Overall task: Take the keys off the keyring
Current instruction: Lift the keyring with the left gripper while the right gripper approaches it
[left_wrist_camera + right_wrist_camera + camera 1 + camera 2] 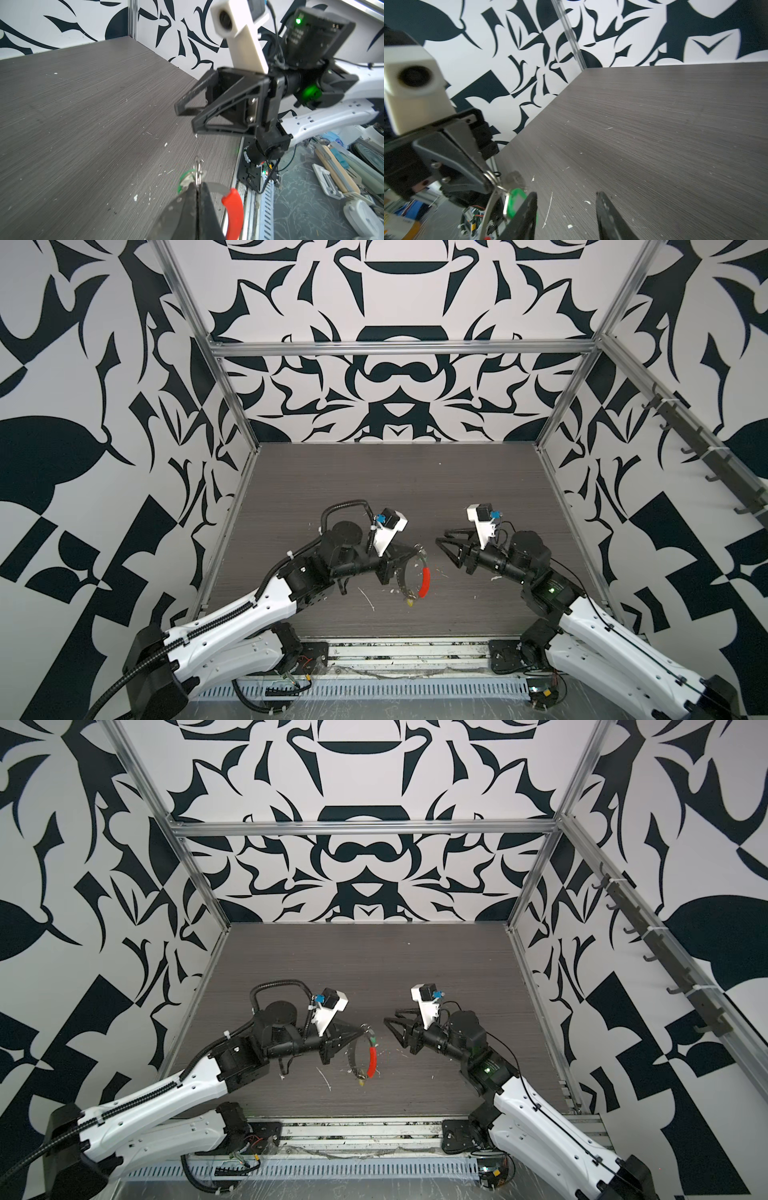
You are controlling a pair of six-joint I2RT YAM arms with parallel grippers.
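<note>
Left gripper [197,186]: jaws pressed together, pinching the keyring [216,187] at its top. A small split ring [198,168] pokes out past the tips. The fingertips cover the contact spot, so I can't tell if they bite the band, the split ring, or both.

The keys themselves are hard to make out. In the right wrist view there is only a blurred grey shape [515,177] just beside the pinch, and I can't tell if it is a key blade. The green tag [185,178] sits right at the left tips, half hidden behind one finger. In the right wrist view it is cut off again by a right finger.

The loop hangs down from the pinch, with the red sleeve [424,581] on the arc facing the right arm. The wrist frames cut off its lower part. In both top views the yellow tag [410,602] hangs at the bottom of the loop, well above the table [374,489].

Right gripper [441,537]: jaws spread with a clear gap and nothing between them. It is raised off the table and points toward the left gripper. It sits near the top of the keyring but apart from it, with no contact.

White flecks are scattered on the table under and around the loop.
</note>
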